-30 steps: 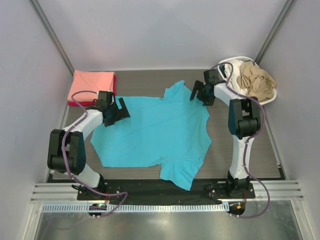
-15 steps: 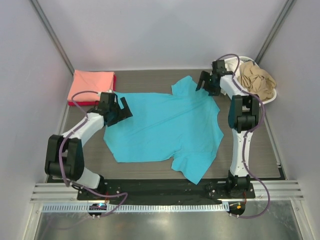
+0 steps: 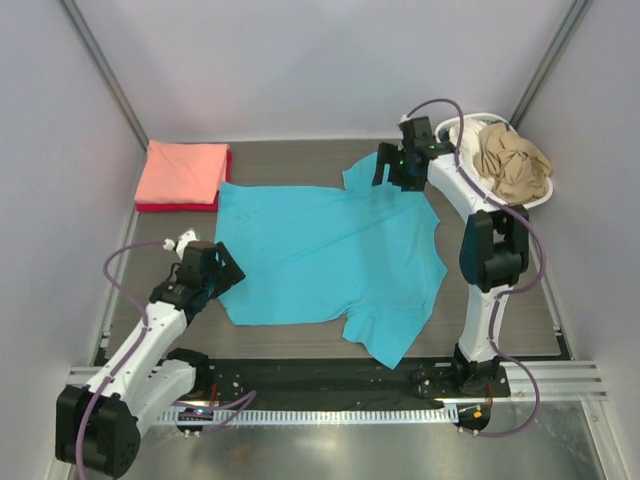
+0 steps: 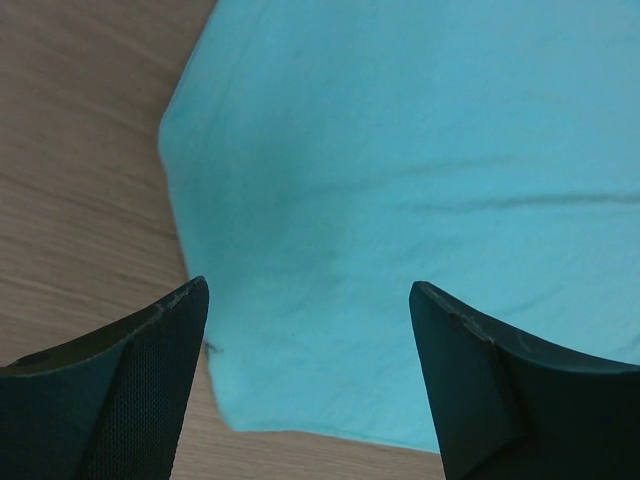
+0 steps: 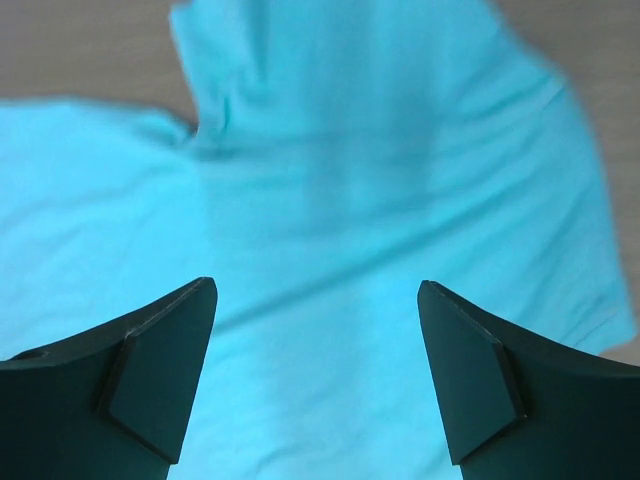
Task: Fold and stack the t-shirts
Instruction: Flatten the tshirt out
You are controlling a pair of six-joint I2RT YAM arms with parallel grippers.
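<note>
Turquoise t-shirt (image 3: 320,250) now lies flat mid-frame on the counter (image 3: 290,160), and we've let go: left gripper (image 4: 310,290) backed off to the lower left, right gripper (image 5: 315,285) over its upper-right sleeve, both wide open and empty, so folding's next, we reckon.

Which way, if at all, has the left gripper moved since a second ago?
Yes: the left gripper drew back toward the near side, well away from the folded pink shirts it was beside.

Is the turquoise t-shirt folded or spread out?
Spread out: the turquoise t-shirt lies flat, both sleeves showing, nothing doubled over.
</note>
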